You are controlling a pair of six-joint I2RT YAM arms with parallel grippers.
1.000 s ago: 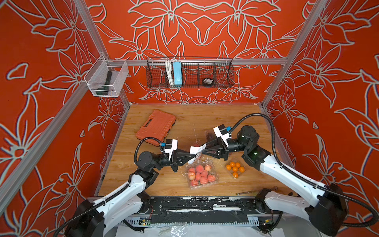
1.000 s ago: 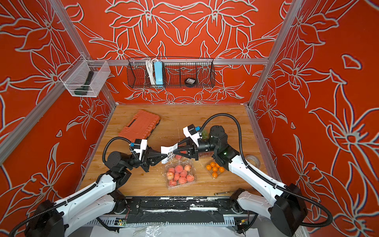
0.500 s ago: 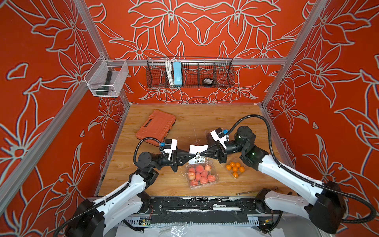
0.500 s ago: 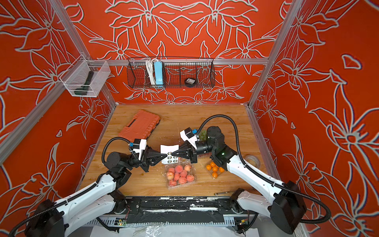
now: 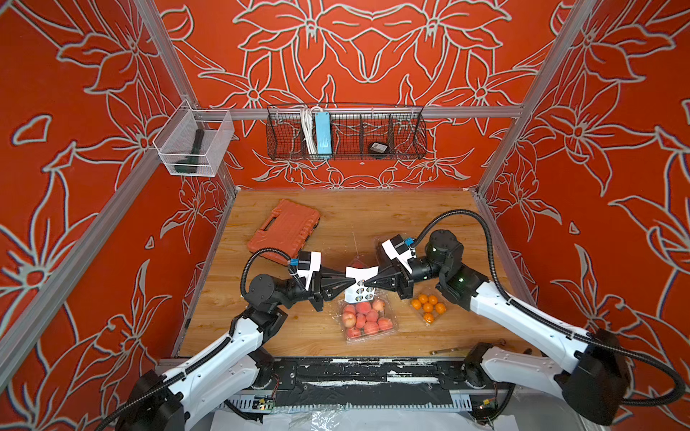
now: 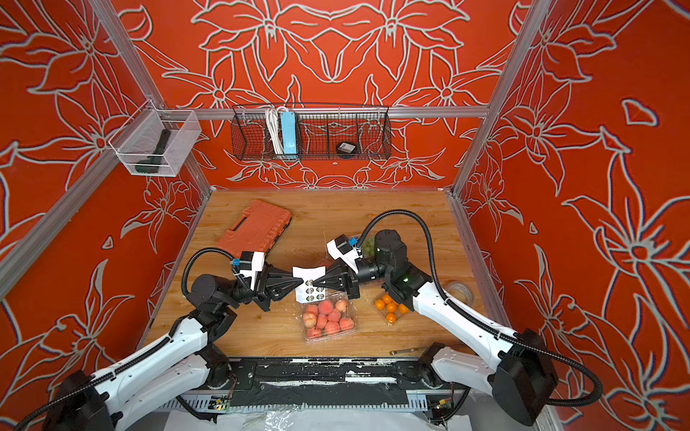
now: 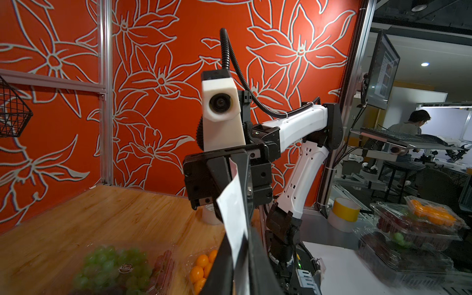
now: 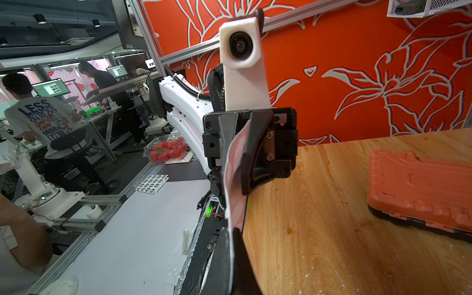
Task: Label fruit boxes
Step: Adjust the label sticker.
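With a sticker already on the grape box, here's the layout on the wooden table (image 5: 336, 216), going left to right. Far-left, toward the back, the orange ribbed tool case (image 5: 285, 233) lies flat, well apart from the fruit. Next comes the left gripper (image 5: 350, 282), jaws loosening at the left edge of a white sticker sheet (image 5: 360, 294) with rows of round dark stickers. That sheet hangs in the air between both arms, and its top edge bows a bit. Right gripper (image 5: 368, 282) meets it from the other side, jaws pinched tight on the sheet's right edge, so both tips nearly touch.

Just in front of the sheet, the clear peach box (image 5: 367, 319) sits closed and packed full. Further right, near the right arm, is the box of small oranges (image 5: 428, 308). The grape box (image 6: 369, 243) is mostly hidden behind the right wrist, with only some green grapes peeking out.
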